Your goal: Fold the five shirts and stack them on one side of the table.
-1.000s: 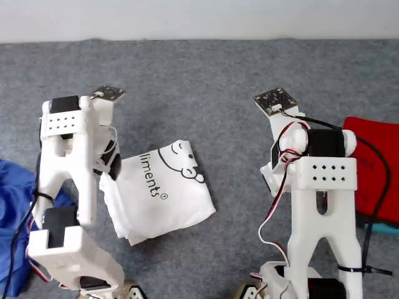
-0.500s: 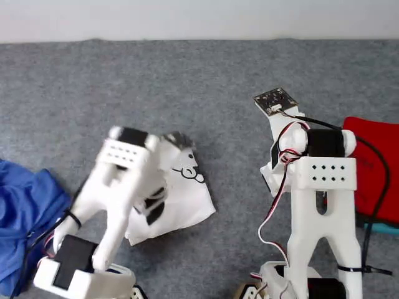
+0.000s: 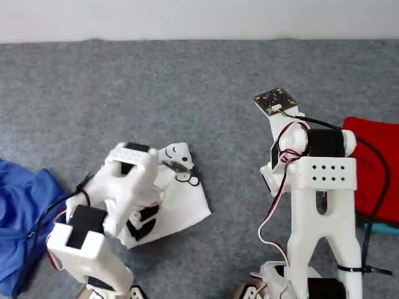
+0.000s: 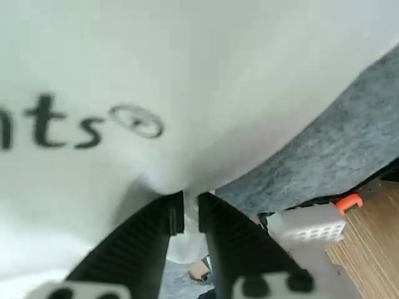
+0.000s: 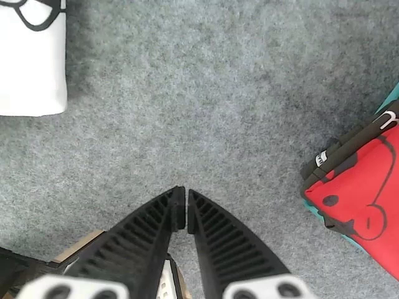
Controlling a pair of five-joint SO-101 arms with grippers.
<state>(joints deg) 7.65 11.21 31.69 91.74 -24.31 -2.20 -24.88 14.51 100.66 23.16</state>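
Observation:
A white shirt (image 3: pixel 184 202) with black print lies partly folded on the grey table, left of centre. My left arm (image 3: pixel 124 187) hangs over its left half. My left gripper (image 4: pixel 191 215) is shut on a fold of the white shirt (image 4: pixel 187 81), pinching cloth between its black fingers. My right gripper (image 5: pixel 187 208) is shut with nothing in it, above bare grey felt, to the right of the white shirt (image 5: pixel 31 56). A red shirt (image 3: pixel 374 159) lies folded at the table's right edge. A crumpled blue shirt (image 3: pixel 22 212) sits at the left edge.
A teal garment (image 3: pixel 383 229) peeks out under the red shirt (image 5: pixel 365 193). The grey felt (image 3: pixel 206 81) is open behind both arms. A wooden surface (image 4: pixel 371 252) shows past the felt's near edge.
My left arm has moved nearer and slightly right from the white shirt's left edge to over its left half, dragging the held cloth across. The arm now hides the shirt's left part. The right arm has not moved.

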